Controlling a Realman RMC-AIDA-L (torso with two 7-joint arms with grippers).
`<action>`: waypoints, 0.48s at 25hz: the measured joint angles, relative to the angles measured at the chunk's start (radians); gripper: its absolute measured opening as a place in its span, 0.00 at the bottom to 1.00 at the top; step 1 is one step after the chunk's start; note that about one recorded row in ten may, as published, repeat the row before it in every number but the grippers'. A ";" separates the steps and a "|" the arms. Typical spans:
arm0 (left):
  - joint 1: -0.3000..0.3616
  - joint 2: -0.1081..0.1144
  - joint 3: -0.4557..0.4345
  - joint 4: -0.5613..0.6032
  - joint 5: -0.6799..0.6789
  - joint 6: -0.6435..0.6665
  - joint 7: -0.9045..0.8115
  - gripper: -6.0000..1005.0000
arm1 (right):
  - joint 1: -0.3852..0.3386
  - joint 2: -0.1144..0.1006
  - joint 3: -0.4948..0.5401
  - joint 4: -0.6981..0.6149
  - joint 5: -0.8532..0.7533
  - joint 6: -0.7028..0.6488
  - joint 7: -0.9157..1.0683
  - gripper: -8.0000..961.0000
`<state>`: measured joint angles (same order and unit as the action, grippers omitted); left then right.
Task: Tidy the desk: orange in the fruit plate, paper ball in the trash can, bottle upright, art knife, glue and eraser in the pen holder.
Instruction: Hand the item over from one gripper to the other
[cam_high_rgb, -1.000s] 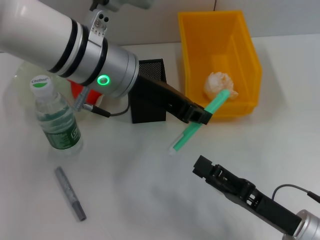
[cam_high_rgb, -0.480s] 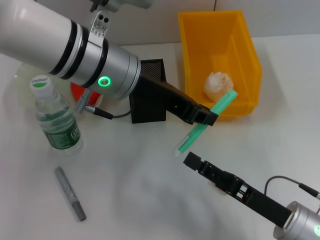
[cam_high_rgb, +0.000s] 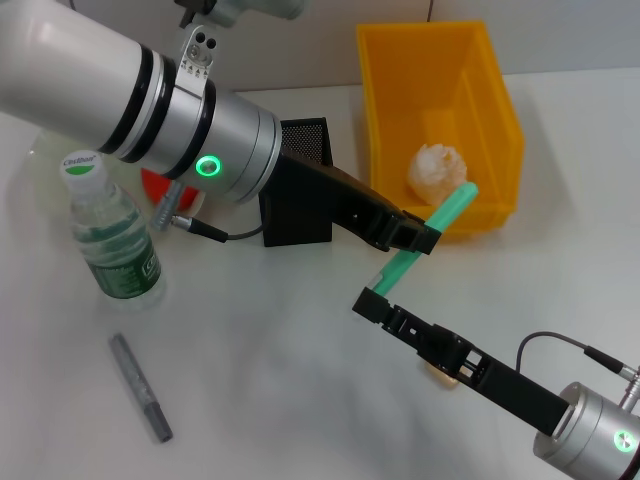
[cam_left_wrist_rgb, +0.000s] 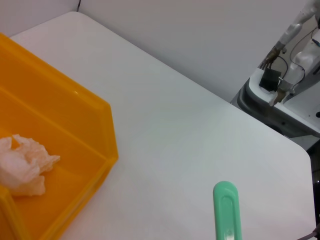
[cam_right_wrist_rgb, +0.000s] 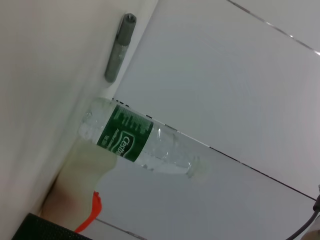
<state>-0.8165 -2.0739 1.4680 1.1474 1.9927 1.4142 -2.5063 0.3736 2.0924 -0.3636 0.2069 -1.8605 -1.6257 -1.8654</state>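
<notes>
Slim mint-green glue (cam_high_rgb: 430, 230) slants in left gripper (cam_high_rgb: 415, 238), lower end seemingly white.

From here I see only a red sliver of the orange (cam_high_rgb: 152, 181) behind the left arm; my right gripper (cam_high_rgb: 368, 304) covers the glue's (cam_high_rgb: 432, 227) lower end, and the pen holder (cam_high_rgb: 300, 190) is half hidden

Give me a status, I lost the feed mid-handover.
Left claw shut on the glue, held tilted above the desk. Right claw at the glue's lower end. Paper ball in trash can. Art knife on desk.
</notes>
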 joint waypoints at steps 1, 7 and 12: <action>0.000 0.000 0.000 0.000 -0.001 0.000 0.000 0.19 | 0.002 0.000 0.000 0.000 0.000 0.000 0.000 0.87; 0.000 0.000 0.000 -0.007 -0.001 0.000 0.001 0.19 | 0.007 0.000 0.002 0.002 0.001 -0.003 -0.001 0.87; 0.001 0.000 0.000 -0.011 -0.002 0.001 0.001 0.19 | 0.007 0.000 0.038 0.021 0.003 -0.012 -0.030 0.87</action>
<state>-0.8160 -2.0739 1.4680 1.1362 1.9909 1.4156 -2.5049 0.3804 2.0923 -0.3252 0.2275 -1.8580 -1.6375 -1.8954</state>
